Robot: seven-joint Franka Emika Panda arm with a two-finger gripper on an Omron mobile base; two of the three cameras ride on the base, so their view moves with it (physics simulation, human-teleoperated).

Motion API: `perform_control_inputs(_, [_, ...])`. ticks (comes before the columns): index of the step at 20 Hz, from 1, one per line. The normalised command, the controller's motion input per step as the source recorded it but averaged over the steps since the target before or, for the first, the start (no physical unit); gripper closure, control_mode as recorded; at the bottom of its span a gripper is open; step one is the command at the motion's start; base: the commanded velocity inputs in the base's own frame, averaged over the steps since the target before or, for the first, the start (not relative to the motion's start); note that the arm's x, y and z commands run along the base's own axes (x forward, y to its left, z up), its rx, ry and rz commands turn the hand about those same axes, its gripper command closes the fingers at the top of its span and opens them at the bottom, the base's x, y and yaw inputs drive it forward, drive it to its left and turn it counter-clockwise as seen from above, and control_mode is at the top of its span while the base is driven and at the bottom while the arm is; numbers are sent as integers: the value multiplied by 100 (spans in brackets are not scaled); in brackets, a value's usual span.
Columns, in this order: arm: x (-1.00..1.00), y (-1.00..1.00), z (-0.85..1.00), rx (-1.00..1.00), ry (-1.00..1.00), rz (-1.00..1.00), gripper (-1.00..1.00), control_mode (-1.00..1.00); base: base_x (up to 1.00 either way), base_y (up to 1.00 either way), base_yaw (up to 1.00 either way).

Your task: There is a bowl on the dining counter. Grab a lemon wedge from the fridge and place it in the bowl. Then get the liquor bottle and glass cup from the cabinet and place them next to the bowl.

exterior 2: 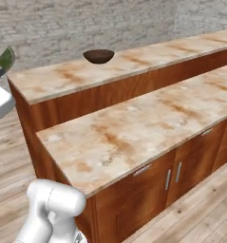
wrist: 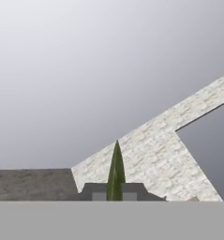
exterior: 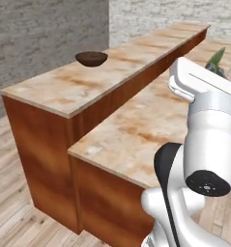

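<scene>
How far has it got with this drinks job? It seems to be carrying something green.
Done: the lemon wedge, green-skinned here, has been picked up. In hand: the claw is shut on it, held high and short of the bowl. Left: dropping the wedge into the bowl, then fetching bottle and cup; neither stands beside the bowl on the dining counter.

Bowl on dining counter
</scene>
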Motion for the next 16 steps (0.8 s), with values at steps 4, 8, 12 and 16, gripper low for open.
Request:
perform_control_inputs(4, [0,0,0,0,0,0,100,100,9,100,-40])
perform_control_inputs(8, [0,0,0,0,0,0,100,100,8,100,-39])
perform_control_inputs(12, [0,0,0,0,0,0,100,100,7,100,-38])
perform_control_inputs(16, [0,0,0,0,0,0,100,100,6,100,-38])
